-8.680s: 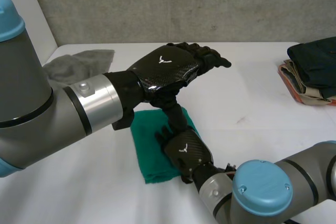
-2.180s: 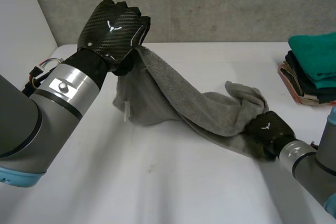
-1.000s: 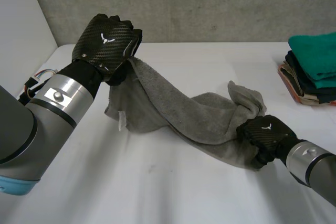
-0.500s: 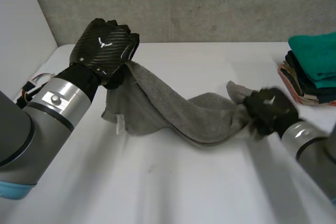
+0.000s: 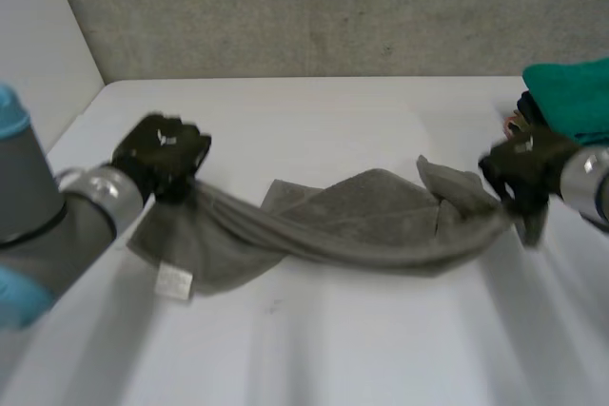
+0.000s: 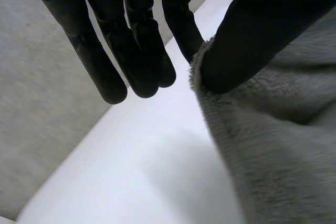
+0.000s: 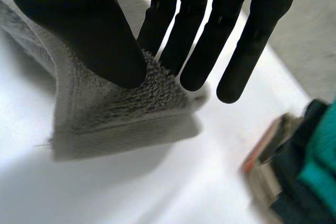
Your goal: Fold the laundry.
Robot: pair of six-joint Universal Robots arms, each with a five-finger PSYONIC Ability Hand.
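A grey towel (image 5: 362,225) stretches across the white table between my two hands, sagging and bunched in the middle. My left hand (image 5: 162,154) pinches its left end, thumb against fingers (image 6: 131,51) on the towel's edge (image 6: 252,129). My right hand (image 5: 523,166) pinches the right end low over the table. In the right wrist view the thumb (image 7: 89,30) presses a corner of the towel (image 7: 121,108) against the straight fingers. A white label (image 5: 173,281) hangs from the towel's near left edge.
A stack of folded laundry (image 5: 571,92), with a green cloth on top, sits at the table's right edge, just behind my right hand; it also shows past the right fingertips (image 7: 299,177). A grey wall runs along the table's far side.
Both hands have moved apart, the left down and the right up, pulling the towel out longer over the table. The left hand dropped from high up to near the table; the right moved right toward the stack.
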